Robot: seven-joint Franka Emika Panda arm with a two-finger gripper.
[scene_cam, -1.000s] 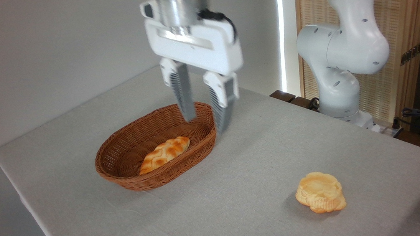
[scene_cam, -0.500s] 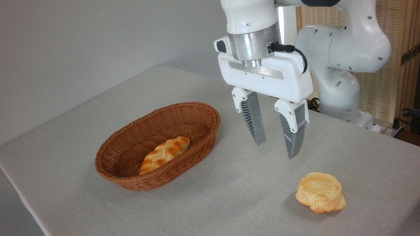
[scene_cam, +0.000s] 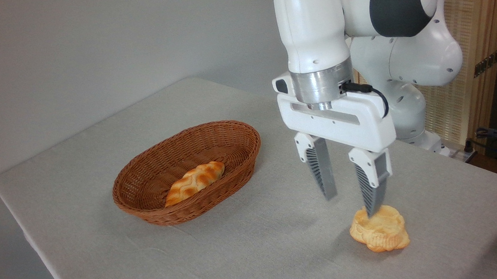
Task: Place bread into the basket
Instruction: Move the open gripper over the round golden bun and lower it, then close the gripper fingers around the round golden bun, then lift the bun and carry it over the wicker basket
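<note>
Spread wide and empty, the white two-finger gripper (scene_cam: 350, 195) hangs over the small round pale-golden bun (scene_cam: 380, 233) at the front right of the grey cloth table (scene_cam: 259, 248) — I judge it lined up to straddle the bun. Well apart sits the oval reddish-brown wicker basket (scene_cam: 155, 212), holding a braided toasted loaf (scene_cam: 194, 182) — room remains beside it.

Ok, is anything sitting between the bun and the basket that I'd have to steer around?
Nothing visible. The bun lies on bare tablecloth, and the stretch of cloth to the basket is free. The braided loaf already inside leaves open basket floor. The open hand is right above the bun.
</note>
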